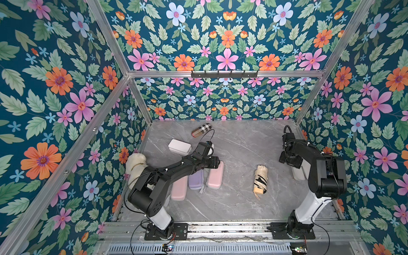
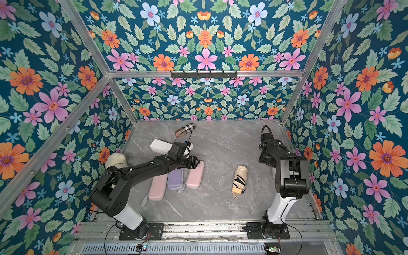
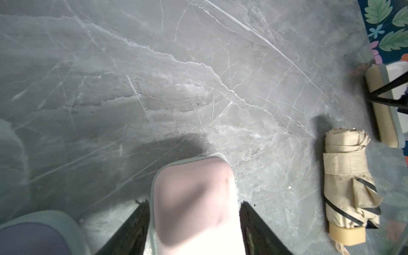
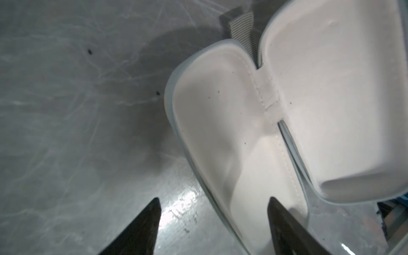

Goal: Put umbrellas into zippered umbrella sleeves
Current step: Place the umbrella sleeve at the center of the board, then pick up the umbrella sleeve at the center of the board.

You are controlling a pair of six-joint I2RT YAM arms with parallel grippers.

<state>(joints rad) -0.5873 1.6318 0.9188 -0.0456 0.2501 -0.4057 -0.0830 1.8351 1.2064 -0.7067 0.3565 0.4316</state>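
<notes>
Three shut sleeves lie side by side under my left arm: a pink sleeve (image 1: 178, 187), a lavender sleeve (image 1: 195, 180) and a second pink sleeve (image 1: 215, 175). My left gripper (image 3: 194, 203) is open. It hangs over the far end of that second pink sleeve (image 3: 194, 198), one finger on each side. A cream umbrella with black markings (image 1: 260, 180) (image 3: 348, 176) lies alone mid-table. At the right a tan-yellow sleeve (image 4: 220, 123) (image 1: 297, 174) lies open and empty. My right gripper (image 4: 213, 198) is open above its rim, one finger over the inside and one over the table.
A white rectangular box (image 1: 180, 146) sits behind my left wrist, with a tan plaid roll (image 1: 201, 129) further back. A white plush toy (image 1: 135, 163) lies against the left wall. Flowered walls close in the grey marble table (image 1: 238, 143) on three sides.
</notes>
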